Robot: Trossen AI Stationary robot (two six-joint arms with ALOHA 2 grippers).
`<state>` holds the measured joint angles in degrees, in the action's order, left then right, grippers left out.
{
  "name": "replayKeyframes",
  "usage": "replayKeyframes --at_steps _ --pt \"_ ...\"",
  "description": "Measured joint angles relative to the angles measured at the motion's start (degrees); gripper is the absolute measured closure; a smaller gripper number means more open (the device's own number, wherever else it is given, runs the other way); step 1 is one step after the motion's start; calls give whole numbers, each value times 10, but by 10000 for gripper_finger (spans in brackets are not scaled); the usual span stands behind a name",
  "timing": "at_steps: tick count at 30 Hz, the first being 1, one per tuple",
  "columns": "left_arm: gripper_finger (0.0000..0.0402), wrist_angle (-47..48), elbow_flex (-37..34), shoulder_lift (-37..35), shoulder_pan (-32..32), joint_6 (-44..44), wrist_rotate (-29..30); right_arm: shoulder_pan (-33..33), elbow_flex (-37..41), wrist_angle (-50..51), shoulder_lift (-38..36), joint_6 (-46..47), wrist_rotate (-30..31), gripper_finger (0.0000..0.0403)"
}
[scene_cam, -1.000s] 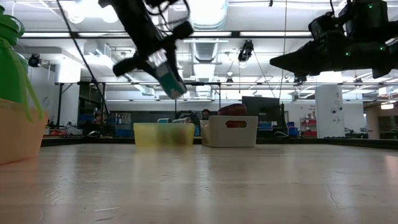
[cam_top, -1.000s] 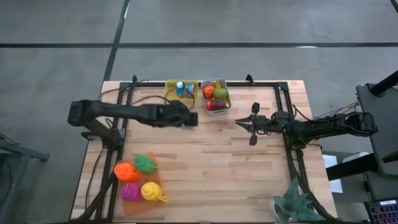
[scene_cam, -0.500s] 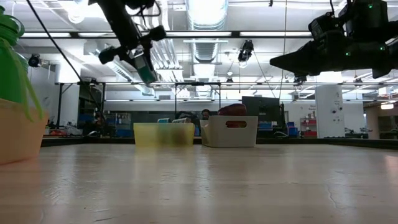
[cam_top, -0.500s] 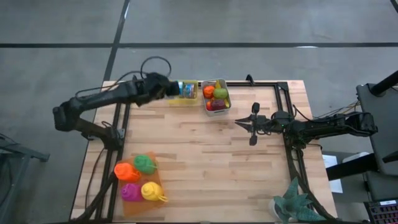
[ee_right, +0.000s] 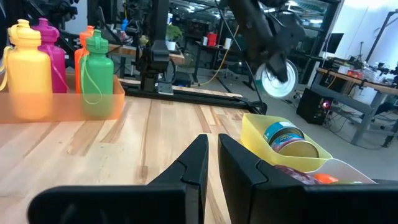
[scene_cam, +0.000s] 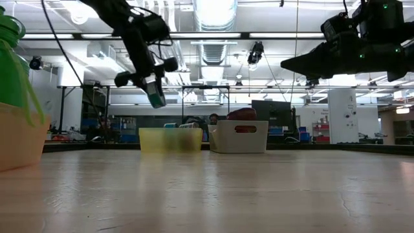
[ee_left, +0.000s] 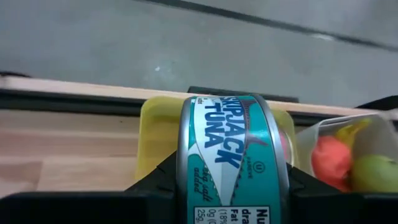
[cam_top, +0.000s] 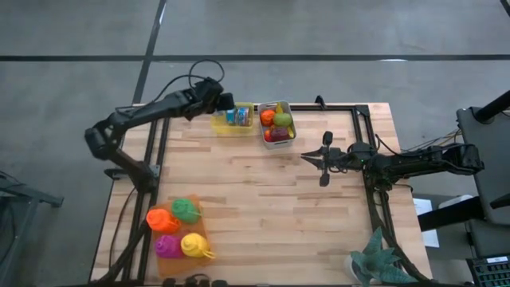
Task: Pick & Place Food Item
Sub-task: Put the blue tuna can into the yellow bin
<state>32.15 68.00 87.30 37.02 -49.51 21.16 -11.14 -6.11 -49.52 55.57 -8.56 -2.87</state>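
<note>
A can of skipjack tuna (ee_left: 231, 155) with a teal label hangs in my left gripper (cam_top: 225, 102), which is shut on it. The can (scene_cam: 155, 97) is in the air at the table's far edge, above the yellow bin's left end. That bin has other cans (cam_top: 237, 116) in it. Beside it stands a white bin (cam_top: 288, 131) with orange, green and red food. My right gripper (cam_top: 307, 158) hovers shut over the table's middle right, holding nothing. My left gripper pinches the tuna can by its two flat ends (ee_left: 185, 177), one finger (ee_left: 154, 191) on each. The label wall faces the wrist camera. The fingers come slanting down from the table's left. The can stands on edge, lifted clear, above the yellow bin's left end.
Orange, green, magenta and yellow bottles (cam_top: 179, 227) stand on an orange tray at the near left. A potted plant (cam_top: 378, 259) sits at the near right corner. Bare wood (cam_top: 271, 207) lies between them.
My left gripper has swung with the tuna can from over the table in front of the bins toward the far edge. It has turned about and ended above the yellow bin's left end. The can has stayed in the hold, clear of the table.
</note>
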Motion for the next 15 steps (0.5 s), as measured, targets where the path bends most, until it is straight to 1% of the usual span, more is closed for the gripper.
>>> replayKeyframes --at_steps 8,11,15 --pt "277 124 119 113 4 3 9 0 0 0 0 0 0 370" --pt "277 143 152 151 5 3 14 0 0 0 0 0 0 370" --pt "277 152 166 181 6 3 17 0 0 0 0 0 0 370"
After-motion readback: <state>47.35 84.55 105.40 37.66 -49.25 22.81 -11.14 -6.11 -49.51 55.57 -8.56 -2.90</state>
